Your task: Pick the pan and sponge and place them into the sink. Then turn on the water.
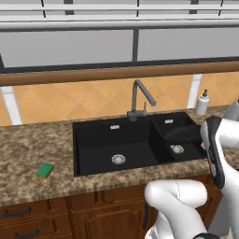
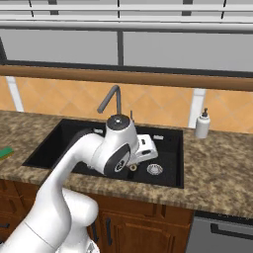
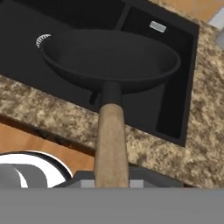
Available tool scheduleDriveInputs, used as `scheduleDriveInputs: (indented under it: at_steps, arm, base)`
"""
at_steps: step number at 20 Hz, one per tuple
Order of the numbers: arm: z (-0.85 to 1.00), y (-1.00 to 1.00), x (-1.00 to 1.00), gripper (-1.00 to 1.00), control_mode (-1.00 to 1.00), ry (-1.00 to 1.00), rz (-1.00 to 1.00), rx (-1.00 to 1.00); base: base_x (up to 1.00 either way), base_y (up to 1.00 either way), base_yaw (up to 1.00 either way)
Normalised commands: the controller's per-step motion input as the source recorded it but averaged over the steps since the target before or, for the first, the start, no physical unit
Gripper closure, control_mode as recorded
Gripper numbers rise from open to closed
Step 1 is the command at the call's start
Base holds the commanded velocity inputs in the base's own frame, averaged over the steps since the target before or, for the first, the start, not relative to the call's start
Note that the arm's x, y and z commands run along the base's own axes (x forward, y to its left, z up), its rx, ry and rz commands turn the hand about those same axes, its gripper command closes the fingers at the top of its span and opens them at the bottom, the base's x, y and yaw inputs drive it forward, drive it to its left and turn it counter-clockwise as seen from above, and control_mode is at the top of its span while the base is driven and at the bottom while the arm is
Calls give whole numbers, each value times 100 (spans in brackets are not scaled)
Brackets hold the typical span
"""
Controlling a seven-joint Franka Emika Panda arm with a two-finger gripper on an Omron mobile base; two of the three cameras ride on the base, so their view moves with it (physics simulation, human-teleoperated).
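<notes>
The pincer (image 3: 111,186) has the pan's wooden handle (image 3: 111,144) running down between its fingers, which are cut off by the bottom of the hand view, so their tips and the width of the gap cannot be made out. The handle sits squarely in the grip, and the pan (image 3: 111,57) is carried by it, clear of any surface. In the right base view the hand is largely hidden behind the arm's own wrist joint, and the pan itself is masked there; a bit of the handle end shows beneath the wrist.

The pan hangs over the sink (image 3: 175,83), roughly level, its bowl above the divider and the narrower basin. In the left base view its dark rim (image 1: 182,134) is hard to separate from the black basin behind it, just left of the arm's forearm. A round silver drain (image 3: 42,40) peeks out behind the pan's left edge in the hand view.

The gooseneck faucet (image 1: 138,99) stands behind the sink at the divider. The white soap dispenser (image 1: 202,102) stands on the tabletop (image 1: 32,154) to the right of the sink. The sponge (image 1: 45,170) lies green side up on the tabletop, well to the left of the sink, near the front edge.
</notes>
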Motion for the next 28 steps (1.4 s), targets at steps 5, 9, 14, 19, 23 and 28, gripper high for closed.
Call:
scheduleDriveInputs:
  at_steps: [5,9,14,19,23,28]
  arm:
    - [0,60,2,100,-100,-3,3,0]
    - [0,76,7,100,-100,0,19,0]
    - [0,65,1,100,-100,0,18,0]
    - [0,71,1,100,-100,0,19,0]
    - [-8,76,1,100,-100,0,13,0]
    - [-14,71,19,100,-100,0,5,0]
  base:
    - [0,0,0]
    - [0,0,0]
    - [0,0,0]
    - [0,0,0]
    - [0,0,0]
    - [0,0,0]
